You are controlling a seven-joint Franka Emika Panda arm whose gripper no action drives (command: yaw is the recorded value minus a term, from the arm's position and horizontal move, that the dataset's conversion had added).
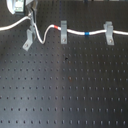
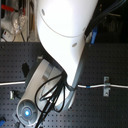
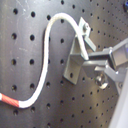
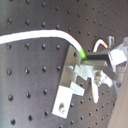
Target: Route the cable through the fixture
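Observation:
The white cable point(image 1: 75, 32) runs along the far part of the black perforated board. Its red band point(image 1: 57, 26) lies just left of one upright clip, and its blue band point(image 1: 87, 33) lies between the two upright clips. The leaning grey fixture point(image 1: 28, 39) stands at the first exterior view's left. My gripper point(image 1: 31, 22) is shut on the cable just above the fixture's forked top. From it the cable loops down and up towards the red band. Both wrist views show the fixture point(image 3: 75, 62) point(image 4: 70, 82) close below the fingers point(image 4: 100, 56) and the cable point(image 3: 47, 55) point(image 4: 35, 35).
Two upright grey clips point(image 1: 64, 33) point(image 1: 108, 31) hold the cable at the first exterior view's right. In the second exterior view the arm's white body point(image 2: 65, 40) hides most of the scene; one clip point(image 2: 106, 86) and the cable point(image 2: 95, 86) show at the second exterior view's right.

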